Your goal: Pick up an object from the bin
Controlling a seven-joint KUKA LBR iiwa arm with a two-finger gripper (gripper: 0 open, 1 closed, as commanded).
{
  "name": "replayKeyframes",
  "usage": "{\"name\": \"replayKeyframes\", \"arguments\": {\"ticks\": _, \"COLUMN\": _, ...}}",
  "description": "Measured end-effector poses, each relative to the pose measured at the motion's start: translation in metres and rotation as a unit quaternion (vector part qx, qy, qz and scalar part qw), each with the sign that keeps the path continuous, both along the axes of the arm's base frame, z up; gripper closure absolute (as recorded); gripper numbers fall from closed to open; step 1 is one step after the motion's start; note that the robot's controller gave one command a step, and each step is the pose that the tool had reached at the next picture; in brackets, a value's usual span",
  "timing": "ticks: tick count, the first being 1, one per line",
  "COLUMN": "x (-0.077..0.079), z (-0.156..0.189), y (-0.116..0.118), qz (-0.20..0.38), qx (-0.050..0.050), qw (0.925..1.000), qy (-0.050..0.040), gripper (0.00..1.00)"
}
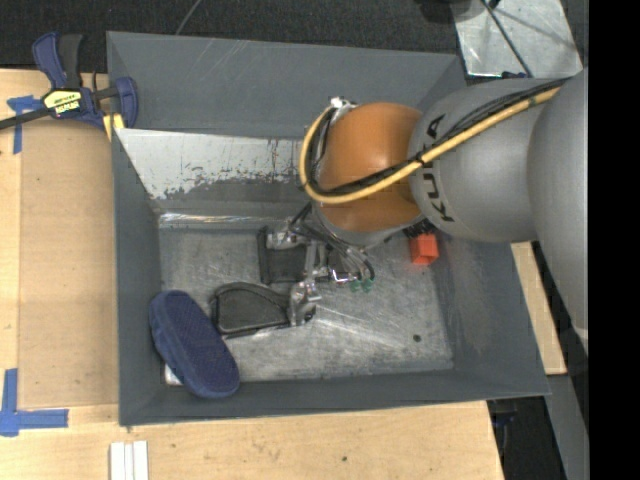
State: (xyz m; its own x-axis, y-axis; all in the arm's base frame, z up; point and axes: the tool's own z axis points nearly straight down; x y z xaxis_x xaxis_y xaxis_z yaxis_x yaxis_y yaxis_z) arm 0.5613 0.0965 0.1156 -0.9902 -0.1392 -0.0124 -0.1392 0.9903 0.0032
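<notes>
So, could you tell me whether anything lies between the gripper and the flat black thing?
Nothing visible: the gripper is at the right end of the flat black thing; the blue case lies leftward.

— Which thing lies under you?
— A flat black piece (245, 310), rounded at its corners, with a glossy rim. It lies flat on the floor of the bin (135, 318), left of the middle, and its right end is at my gripper (305, 303).
— And the others?
— A small black block (280, 260) sits just behind it, toward the far wall. A dark blue oblong fabric pouch (192, 343) lies slantwise in the near-left corner. A small orange-red block (424, 249) sits toward the right wall.
</notes>
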Motion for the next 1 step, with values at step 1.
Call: {"name": "replayKeyframes", "arguments": {"ticks": 1, "x": -0.0013, "z": 0.0003, "y": 0.0, "qz": 0.002, "qx": -0.001, "qw": 1.0, "qy": 0.001, "gripper": 1.0}}
